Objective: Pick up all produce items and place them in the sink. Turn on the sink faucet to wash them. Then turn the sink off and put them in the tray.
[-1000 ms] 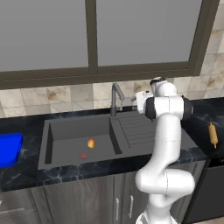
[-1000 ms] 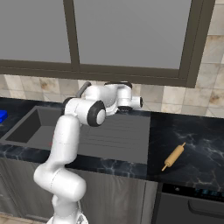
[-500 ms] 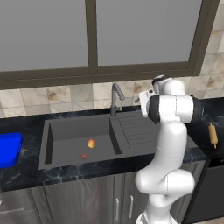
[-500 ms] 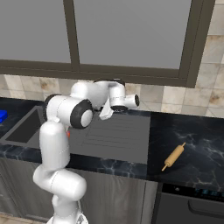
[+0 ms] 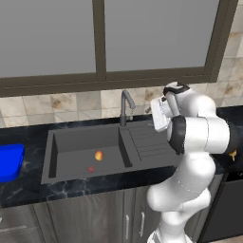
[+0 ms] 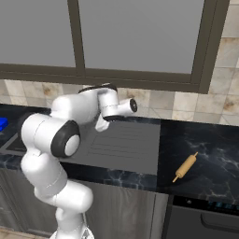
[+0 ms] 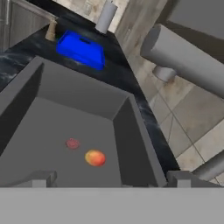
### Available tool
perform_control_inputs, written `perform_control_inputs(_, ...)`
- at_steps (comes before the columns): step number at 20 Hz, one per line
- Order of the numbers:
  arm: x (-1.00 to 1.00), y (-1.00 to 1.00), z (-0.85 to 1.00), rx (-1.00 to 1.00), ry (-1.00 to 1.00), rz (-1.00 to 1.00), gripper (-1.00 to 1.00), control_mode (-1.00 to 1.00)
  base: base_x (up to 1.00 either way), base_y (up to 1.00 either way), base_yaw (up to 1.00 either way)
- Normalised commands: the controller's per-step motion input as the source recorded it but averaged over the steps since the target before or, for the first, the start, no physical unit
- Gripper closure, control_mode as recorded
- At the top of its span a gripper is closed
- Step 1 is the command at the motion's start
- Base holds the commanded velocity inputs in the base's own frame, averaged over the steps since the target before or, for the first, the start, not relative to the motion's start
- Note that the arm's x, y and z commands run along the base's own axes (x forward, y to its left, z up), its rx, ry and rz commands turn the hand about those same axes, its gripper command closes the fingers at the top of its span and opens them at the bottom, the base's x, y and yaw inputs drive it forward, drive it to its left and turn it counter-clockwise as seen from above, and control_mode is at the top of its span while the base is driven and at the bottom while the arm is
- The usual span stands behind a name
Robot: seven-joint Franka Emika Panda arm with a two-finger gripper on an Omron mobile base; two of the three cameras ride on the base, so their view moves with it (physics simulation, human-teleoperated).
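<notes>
A small yellow-orange fruit (image 5: 98, 155) with a reddish blush (image 7: 95, 158) lies on the floor of the dark grey sink (image 5: 71, 142), next to the red drain (image 7: 72, 143). My gripper (image 7: 111, 180) is open and holds nothing. It hovers over the ribbed drainboard (image 6: 126, 142), looking down into the basin (image 7: 65, 94). The hand (image 5: 159, 114) hangs just right of the slim dark faucet (image 5: 125, 107), whose grey tubes (image 7: 188, 57) loom close at the upper right of the hand view. The blue tray (image 5: 9, 161) sits on the counter left of the sink (image 7: 81, 49).
A tan rolling pin (image 6: 185, 166) lies on the black marble counter right of the drainboard. Beyond the tray stand a paper towel roll (image 7: 105, 16) and a small wooden item (image 7: 51, 29). A tiled wall and a window run behind the sink.
My elbow and forearm have swung round while the hand stayed beside the faucet, dropping slightly. The fruit has not moved.
</notes>
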Motion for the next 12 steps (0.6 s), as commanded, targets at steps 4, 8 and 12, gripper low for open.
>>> perform_control_inputs(4,-0.81,0.25,0.04,-0.03,-0.16,0.0,-1.0,-1.0,0.0,0.0,0.0)
perform_control_inputs(8,-0.88,0.23,0.0,0.0,-0.07,-0.02,-1.0,-1.0,0.0,0.0,0.0)
perform_control_inputs(12,-0.69,0.36,0.1,0.0,0.0,-0.15,-1.0,-1.0,0.0,0.0,0.0)
